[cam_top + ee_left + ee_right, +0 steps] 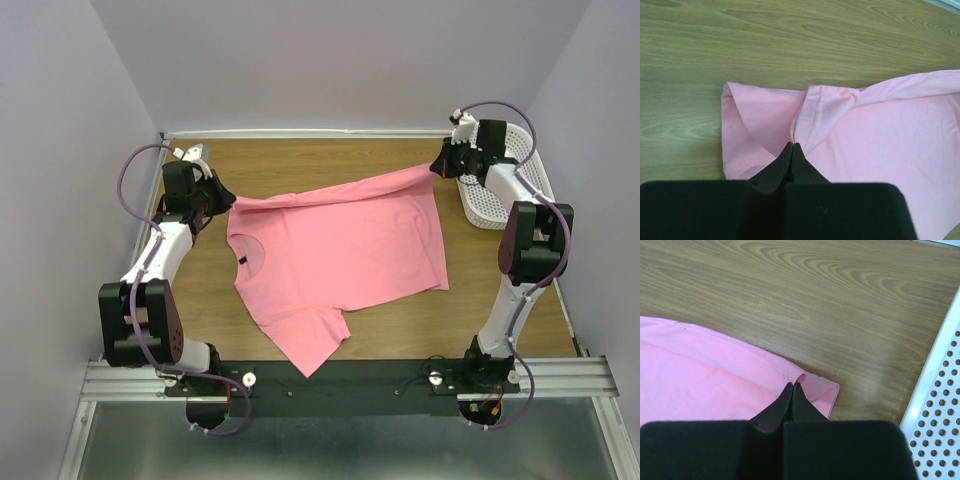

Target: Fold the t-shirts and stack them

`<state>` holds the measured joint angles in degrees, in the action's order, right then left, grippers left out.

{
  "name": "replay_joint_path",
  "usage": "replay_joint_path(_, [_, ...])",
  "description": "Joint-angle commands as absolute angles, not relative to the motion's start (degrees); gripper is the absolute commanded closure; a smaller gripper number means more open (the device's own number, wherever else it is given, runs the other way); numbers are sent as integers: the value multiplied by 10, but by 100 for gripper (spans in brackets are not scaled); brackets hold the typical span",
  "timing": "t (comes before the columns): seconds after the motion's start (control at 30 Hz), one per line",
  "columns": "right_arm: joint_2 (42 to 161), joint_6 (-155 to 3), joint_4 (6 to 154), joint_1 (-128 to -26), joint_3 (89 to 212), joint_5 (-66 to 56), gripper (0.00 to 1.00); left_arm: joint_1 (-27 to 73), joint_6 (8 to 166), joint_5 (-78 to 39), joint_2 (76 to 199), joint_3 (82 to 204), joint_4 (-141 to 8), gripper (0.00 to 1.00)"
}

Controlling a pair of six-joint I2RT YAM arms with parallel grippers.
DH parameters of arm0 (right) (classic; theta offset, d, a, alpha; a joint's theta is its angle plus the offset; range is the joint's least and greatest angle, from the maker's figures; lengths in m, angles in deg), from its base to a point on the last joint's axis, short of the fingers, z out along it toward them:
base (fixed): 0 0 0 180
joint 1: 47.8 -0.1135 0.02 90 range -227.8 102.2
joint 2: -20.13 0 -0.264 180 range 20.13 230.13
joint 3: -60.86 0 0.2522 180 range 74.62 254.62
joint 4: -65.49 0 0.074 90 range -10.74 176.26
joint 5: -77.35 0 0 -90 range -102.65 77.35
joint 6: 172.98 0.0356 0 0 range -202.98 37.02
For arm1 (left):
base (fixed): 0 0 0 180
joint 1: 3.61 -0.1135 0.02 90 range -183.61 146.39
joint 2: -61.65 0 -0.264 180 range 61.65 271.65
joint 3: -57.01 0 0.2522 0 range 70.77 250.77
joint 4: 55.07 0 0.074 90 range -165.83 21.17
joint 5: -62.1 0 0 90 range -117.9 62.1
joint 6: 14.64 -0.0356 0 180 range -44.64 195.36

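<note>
While the salmon-pink t-shirt (340, 260) lay on the wooden table (200, 290), the left gripper (792, 146) was pinched tight on its far-left edge. The right gripper (793, 385) clamped the far-right corner, near the white mesh basket (940, 405).

One salmon-pink t-shirt (340, 255). Two arms (150, 265), one gripper apiece: left gripper (224, 204) and right gripper (440, 165), each with two black fingers (775, 172) pinched together on the shirt's far edge. One white mesh basket (482, 205), just right of the right gripper. One wooden table (330, 160). Two purple cables (122, 185).
</note>
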<state>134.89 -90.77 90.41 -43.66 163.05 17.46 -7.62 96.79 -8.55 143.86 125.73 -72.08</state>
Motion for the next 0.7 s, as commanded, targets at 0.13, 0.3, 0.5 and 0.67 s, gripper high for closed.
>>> replay_joint_path(0.13, [1354, -921, 897, -435, 1617, 170, 99, -78, 965, -59, 1400, 1233, -711, 100])
replay_joint_path(0.3, [1352, -926, 898, -435, 1610, 169, 99, -78, 963, -57, 1399, 1223, -711, 100])
replay_joint_path(0.5, [1334, -947, 898, -435, 1588, 161, 99, -78, 962, -52, 1395, 1208, -710, 100])
replay_joint_path(0.67, [1300, -978, 899, -435, 1549, 151, 91, -77, 961, -43, 1386, 1183, -711, 100])
